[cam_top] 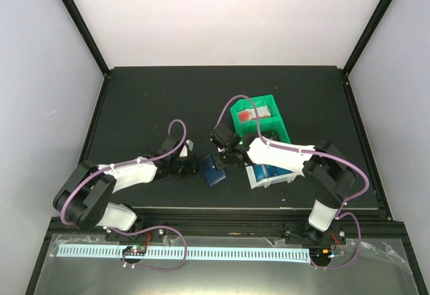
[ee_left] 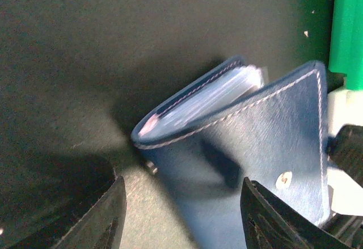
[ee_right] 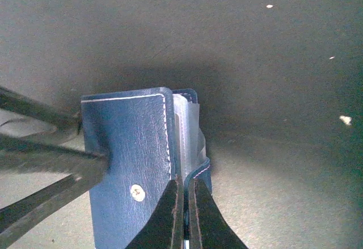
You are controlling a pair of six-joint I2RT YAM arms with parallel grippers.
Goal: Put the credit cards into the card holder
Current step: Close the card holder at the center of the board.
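The navy card holder stands on its edge on the black mat, partly open, with clear sleeves showing between its covers. My left gripper is open, and the holder's snap-side cover reaches down between its fingers. My right gripper is shut, its tips pushed into the gap between the front cover and the back flap. I cannot tell whether anything thin is pinched there. Blue credit cards lie in the white bin, partly hidden by the right arm.
A green bin holding a red-and-white item stands just behind the right arm, and its edge shows in the left wrist view. The white bin sits right of the holder. The left fingers cross the right wrist view.
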